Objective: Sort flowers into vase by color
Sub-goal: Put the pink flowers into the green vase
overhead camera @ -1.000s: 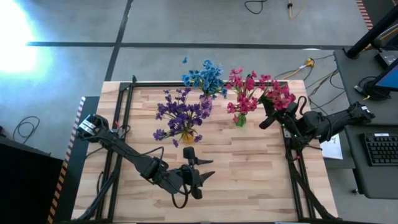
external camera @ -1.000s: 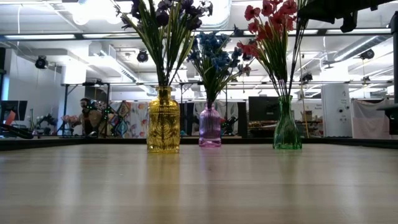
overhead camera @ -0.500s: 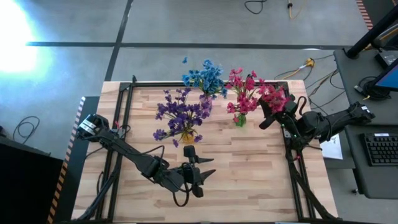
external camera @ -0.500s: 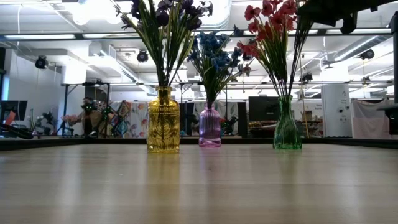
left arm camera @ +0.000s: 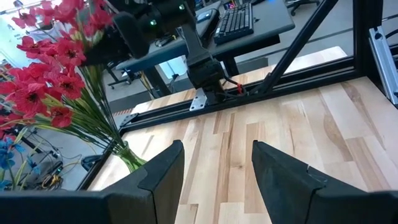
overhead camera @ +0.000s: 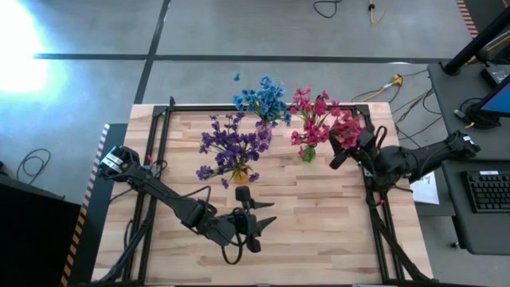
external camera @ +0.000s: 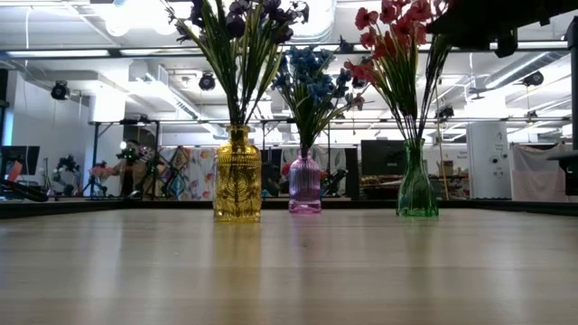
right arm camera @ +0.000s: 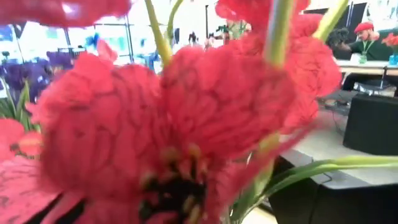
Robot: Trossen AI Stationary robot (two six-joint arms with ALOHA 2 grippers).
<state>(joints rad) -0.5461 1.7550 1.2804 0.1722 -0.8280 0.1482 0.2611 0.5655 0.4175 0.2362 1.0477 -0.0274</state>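
Three vases stand in the far half of the table. A yellow vase [external camera: 237,176] holds purple flowers [overhead camera: 233,143], a purple vase [external camera: 304,185] holds blue flowers [overhead camera: 261,97], and a green vase [external camera: 416,190] holds red-pink flowers [overhead camera: 312,118]. My right gripper [overhead camera: 344,147] hangs just right of the green vase, with a red-pink bloom cluster [overhead camera: 347,127] over it. These blooms [right arm camera: 186,112] fill the right wrist view and hide the gripper there. My left gripper [overhead camera: 253,215] hovers over the near middle of the table, open, with nothing between its fingers [left arm camera: 161,171].
Black frame rails [overhead camera: 159,151] run along the table's left, far and right sides. Bare wooden top [overhead camera: 319,215] lies between the vases and the near edge. A side desk with a keyboard [overhead camera: 488,191] stands beyond the right rail.
The red-pink bloom cluster by my right gripper has swung toward the table's left, closer to the bunch in the green vase. My left gripper has kept still.
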